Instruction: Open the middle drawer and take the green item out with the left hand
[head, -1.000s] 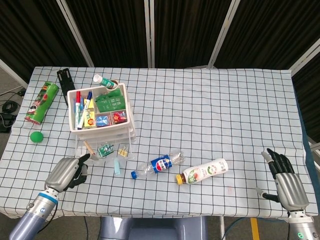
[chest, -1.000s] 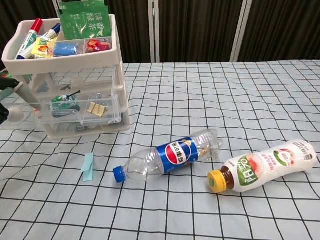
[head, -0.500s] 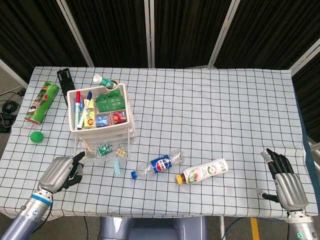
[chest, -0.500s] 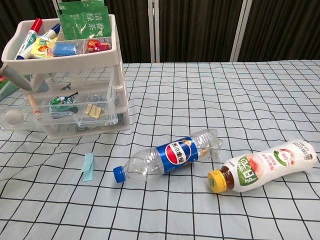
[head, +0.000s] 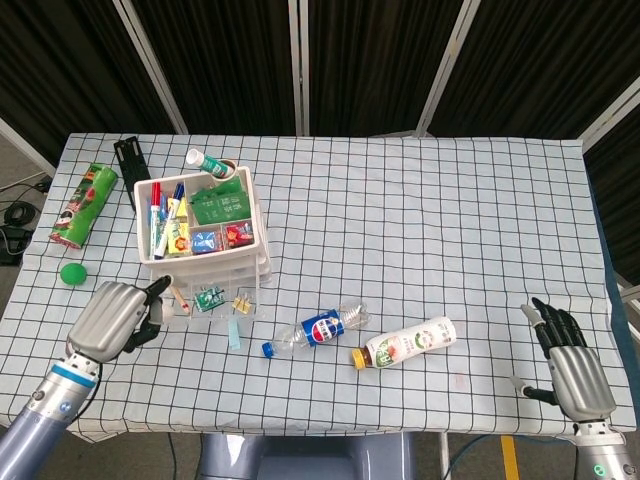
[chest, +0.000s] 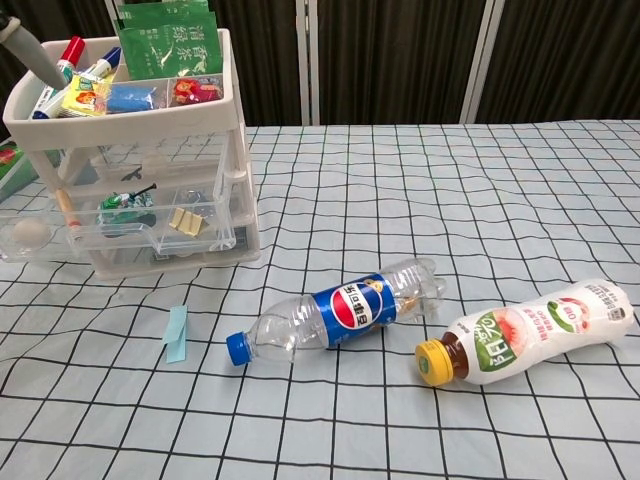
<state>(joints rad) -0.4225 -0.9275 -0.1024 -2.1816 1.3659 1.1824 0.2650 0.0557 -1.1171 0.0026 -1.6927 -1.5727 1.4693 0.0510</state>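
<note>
Sitting pulled out already: the middle drawer (head: 205, 300) of the small white drawer unit (head: 262, 262) near the left end of the checked table (head: 420, 220), its clear front standing proud of the frame in the chest view. Lying inside, toward the left half: the green item (chest: 125, 203), a small green-and-white object beside some pale clips (chest: 188, 219) and a wooden-looking stick (chest: 66, 208). Hovering just left of the drawer's front corner: the left robot hand (head: 110, 316), knuckles up, holding nothing, fingers curled downward with one dark fingertip pointing toward the drawer; whether loosely apart or closed, hard to judge from above. Resting idle at the table's far right edge, well apart from everything: the right robot hand (head: 572, 362), fingers spread and empty. Judging by this, opening done and reaching-in not yet begun. Calling next for bringing the left robot hand over the open drawer, lowering fingertips between the stick and the clips, and pinching the green item without dragging its neighbours or nudging the drawer shut. Hard to make out: the green item's exact shape and how it is lying, blurred by the clear plastic. Hidden: the underside of the left robot hand. Cut off in the chest view: nearly all of that robot hand, only a grey sliver showing at the top left corner.
</note>
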